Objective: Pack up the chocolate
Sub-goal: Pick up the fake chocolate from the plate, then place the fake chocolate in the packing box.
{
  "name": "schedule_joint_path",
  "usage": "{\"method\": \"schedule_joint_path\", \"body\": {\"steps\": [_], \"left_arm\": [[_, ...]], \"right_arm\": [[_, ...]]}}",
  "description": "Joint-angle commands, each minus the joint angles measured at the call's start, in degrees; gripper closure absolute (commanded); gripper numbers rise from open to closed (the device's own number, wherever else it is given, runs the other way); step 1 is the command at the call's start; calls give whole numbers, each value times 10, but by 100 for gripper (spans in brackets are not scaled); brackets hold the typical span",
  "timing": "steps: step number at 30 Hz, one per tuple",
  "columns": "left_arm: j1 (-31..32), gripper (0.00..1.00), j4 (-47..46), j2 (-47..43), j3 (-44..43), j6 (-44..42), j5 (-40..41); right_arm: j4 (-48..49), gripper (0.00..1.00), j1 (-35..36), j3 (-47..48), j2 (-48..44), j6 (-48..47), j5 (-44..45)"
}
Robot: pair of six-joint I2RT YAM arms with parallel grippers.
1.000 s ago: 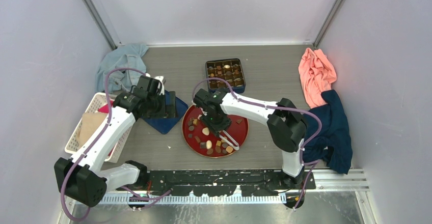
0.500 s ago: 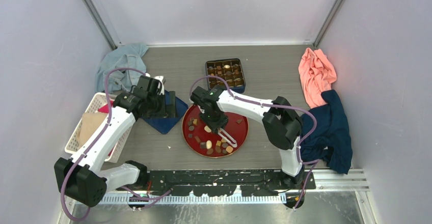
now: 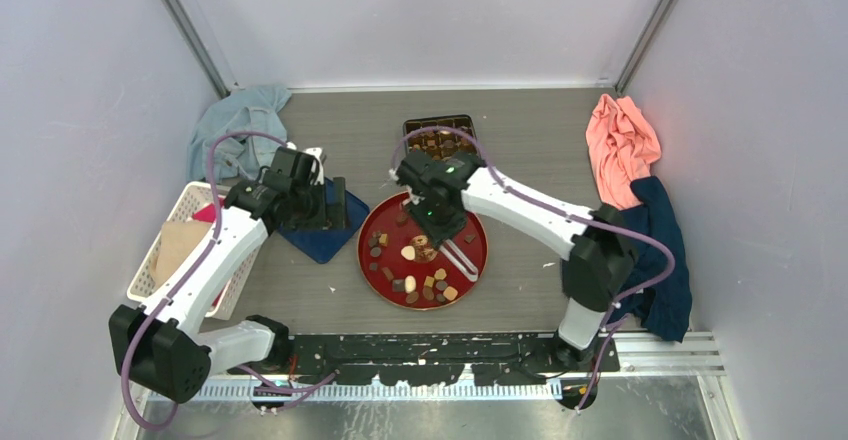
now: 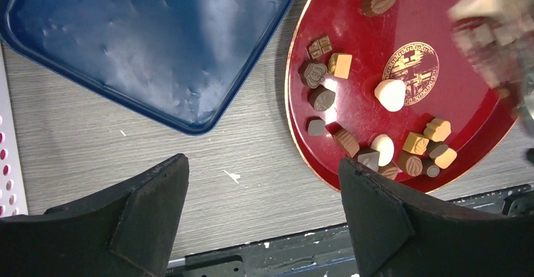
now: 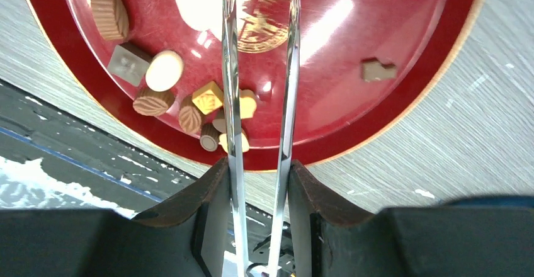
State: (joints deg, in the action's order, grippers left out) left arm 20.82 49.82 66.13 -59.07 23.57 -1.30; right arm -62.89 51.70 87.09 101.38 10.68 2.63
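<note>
**Top external: right arm working between plate and box**

Most of the chocolate (image 4: 390, 94) lies loose on the red plate (image 3: 478, 245), bunched along its near rim with a few pieces at its left side. More pieces sit in the compartments of the dark box (image 3: 425, 143) just beyond the plate.

The right gripper (image 3: 443, 240) hangs over the middle of the plate, by the gold emblem (image 4: 410, 69). In the right wrist view the two long arms of the tongs it holds stand apart and nothing shows between them. Their tips run off the top edge, so I cannot tell whether a piece is pinched there.

The left gripper (image 4: 261, 163) hovers over the table between the blue lid (image 4: 145, 44) and the plate, jaws spread wide and empty.

The step in hand looks like ferrying pieces one by one from plate to box, with many left to go. If a piece is held, the next move calls for lining up over a free compartment and lowering before release. If not, it calls for coming down on a piece that stands clear, such as the cream one beside the emblem, since the near cluster is tightly packed.
</note>
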Motion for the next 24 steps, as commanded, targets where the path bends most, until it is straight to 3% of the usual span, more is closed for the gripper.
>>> {"method": "schedule_joint_path", "body": {"steps": [1,8,24], "left_arm": [[-3,11,-27,6,-10,-2,-2],[-3,11,-34,5,-9,-1,-1],[-4,11,-46,9,-12,-11,25]], "right_arm": [[-23,86,-73,15,-67,15,2],[-56,86,-182,82,-30,42,-19],[-65,83,-243,198,83,44,-30]]}}
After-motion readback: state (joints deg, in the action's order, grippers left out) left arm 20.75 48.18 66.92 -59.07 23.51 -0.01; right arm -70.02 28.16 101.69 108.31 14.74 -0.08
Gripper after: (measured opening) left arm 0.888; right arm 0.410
